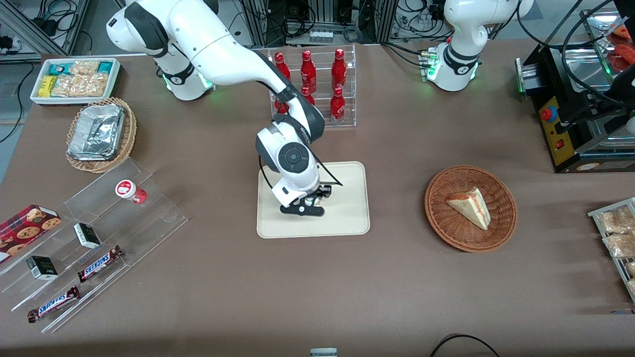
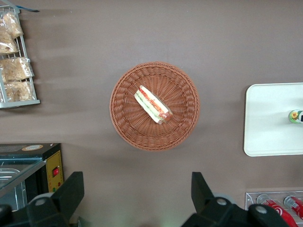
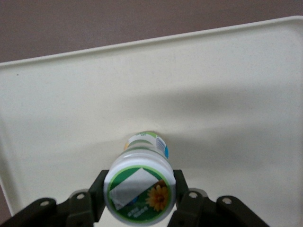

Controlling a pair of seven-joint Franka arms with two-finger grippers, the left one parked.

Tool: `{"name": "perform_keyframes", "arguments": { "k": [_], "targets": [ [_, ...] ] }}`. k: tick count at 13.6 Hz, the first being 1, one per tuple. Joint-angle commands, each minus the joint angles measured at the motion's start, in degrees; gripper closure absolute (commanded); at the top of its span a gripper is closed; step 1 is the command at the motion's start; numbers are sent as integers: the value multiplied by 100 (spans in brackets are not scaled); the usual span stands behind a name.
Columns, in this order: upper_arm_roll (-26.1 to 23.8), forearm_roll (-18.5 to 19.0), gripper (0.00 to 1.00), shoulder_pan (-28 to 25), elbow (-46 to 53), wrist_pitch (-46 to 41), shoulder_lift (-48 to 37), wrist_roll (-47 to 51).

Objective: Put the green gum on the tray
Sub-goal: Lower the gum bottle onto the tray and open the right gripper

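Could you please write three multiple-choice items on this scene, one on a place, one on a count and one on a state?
1. Where is the green gum?
A. on the clear stepped shelf
B. over the tray, between the fingers of the gripper
C. in the round wicker basket

2. How many Snickers bars lie on the clear stepped shelf?
A. two
B. four
C. none

3. How is the gripper?
A. wide open above bare table
B. shut on the green gum
C. shut on the red-lidded bottle

Answers:
1 B: the right wrist view shows the bottle between the fingers with the cream tray under it.
2 A: the front view shows two bars, one nearer the camera than the other.
3 B: both fingers press the bottle's sides just under its lid.
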State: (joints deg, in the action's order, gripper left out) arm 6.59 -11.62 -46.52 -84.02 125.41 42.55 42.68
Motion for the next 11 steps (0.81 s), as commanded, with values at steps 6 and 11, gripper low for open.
{"name": "perform_keyframes", "arguments": {
  "k": [6, 11],
  "targets": [
    [62, -113, 2, -121, 149, 168, 157, -58],
    [80, -113, 1, -112, 149, 63, 26, -251]
  ]
}}
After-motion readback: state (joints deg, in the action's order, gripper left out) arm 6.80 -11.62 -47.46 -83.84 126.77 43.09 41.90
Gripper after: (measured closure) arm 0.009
